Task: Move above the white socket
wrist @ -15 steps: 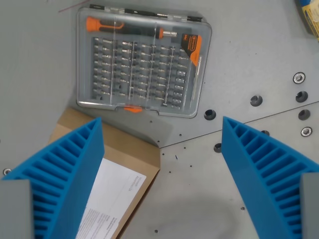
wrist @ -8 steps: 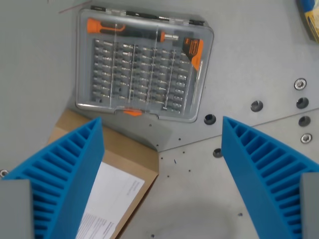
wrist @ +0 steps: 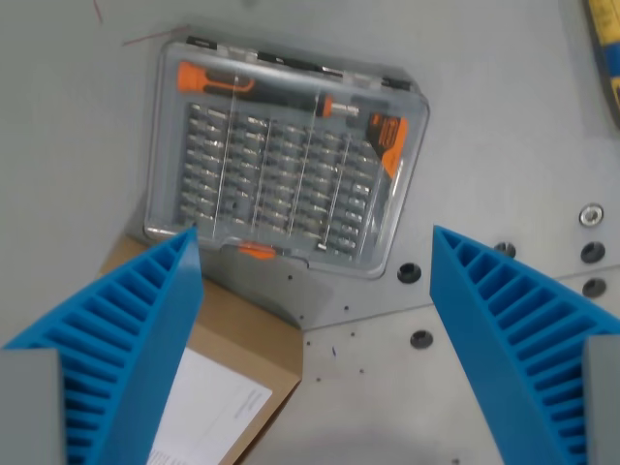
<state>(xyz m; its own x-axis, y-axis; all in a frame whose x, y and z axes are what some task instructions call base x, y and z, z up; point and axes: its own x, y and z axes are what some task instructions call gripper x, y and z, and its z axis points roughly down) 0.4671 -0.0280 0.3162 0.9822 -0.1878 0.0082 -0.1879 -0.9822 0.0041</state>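
Gripper [wrist: 315, 339] released: blue fingers [wrist: 116, 339] spread wide, nothing between them. It hangs over the grey table [wrist: 504, 116]. Clear bit case [wrist: 286, 165] with an orange driver lies ahead, slightly tilted. Brown box [wrist: 247, 334] sits just below the case, partly behind the left finger. No white socket is in view.

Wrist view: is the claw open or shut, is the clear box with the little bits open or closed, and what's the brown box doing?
gripper: open, blue fingers wide apart, holding nothing.
clear bit case: lid closed, orange latch at its near edge, lying flat on the table.
brown box: lying flat, white label up, partly hidden by the left finger.
white socket: not in view.
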